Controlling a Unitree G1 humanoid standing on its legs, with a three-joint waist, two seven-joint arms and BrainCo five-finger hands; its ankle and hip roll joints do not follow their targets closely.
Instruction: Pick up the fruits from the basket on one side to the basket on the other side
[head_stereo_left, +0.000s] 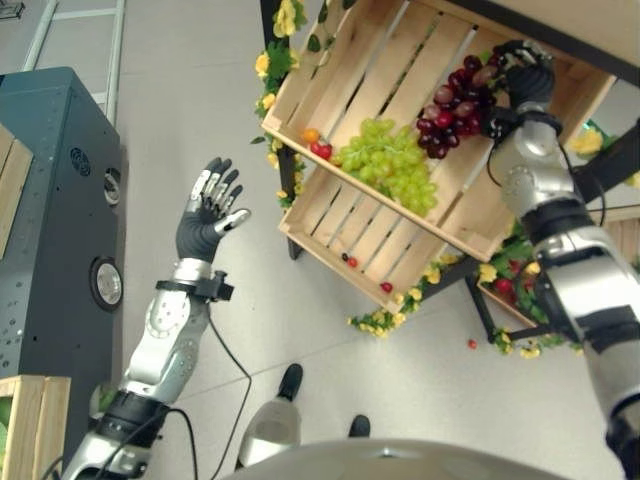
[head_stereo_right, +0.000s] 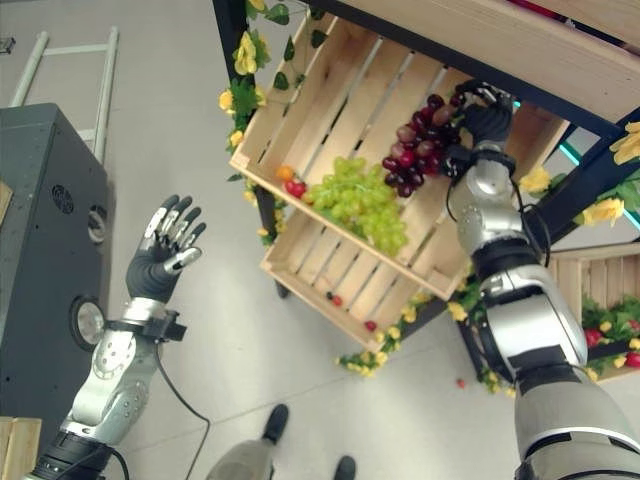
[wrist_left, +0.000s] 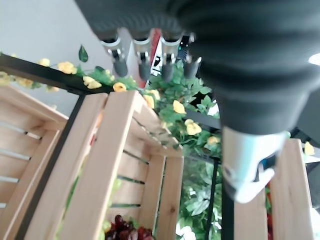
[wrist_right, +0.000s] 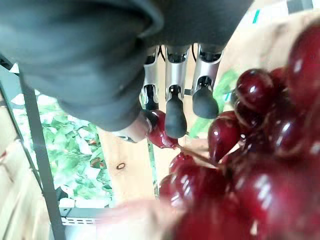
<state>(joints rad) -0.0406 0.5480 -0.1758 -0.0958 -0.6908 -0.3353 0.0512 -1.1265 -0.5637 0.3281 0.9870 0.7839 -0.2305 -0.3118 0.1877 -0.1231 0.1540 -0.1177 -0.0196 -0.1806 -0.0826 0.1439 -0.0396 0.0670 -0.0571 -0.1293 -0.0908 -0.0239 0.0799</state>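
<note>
A bunch of dark red grapes (head_stereo_left: 455, 105) lies against the slats of the tilted upper wooden crate (head_stereo_left: 385, 70), beside a green grape bunch (head_stereo_left: 390, 160). My right hand (head_stereo_left: 525, 75) is at the top end of the red bunch. In the right wrist view its fingertips (wrist_right: 175, 117) curl onto a red grape (wrist_right: 260, 165) and pinch it against the thumb. My left hand (head_stereo_left: 207, 220) is raised over the floor, well left of the crates, with its fingers (wrist_left: 145, 60) straight and nothing in it.
A small orange fruit (head_stereo_left: 311, 135) and red ones (head_stereo_left: 322, 150) sit in the upper crate's low corner. The lower crate (head_stereo_left: 350, 235) holds a few small red fruits. Another crate (head_stereo_right: 610, 330) with red fruit is at the right. A dark cabinet (head_stereo_left: 50, 200) stands left. My own feet show below.
</note>
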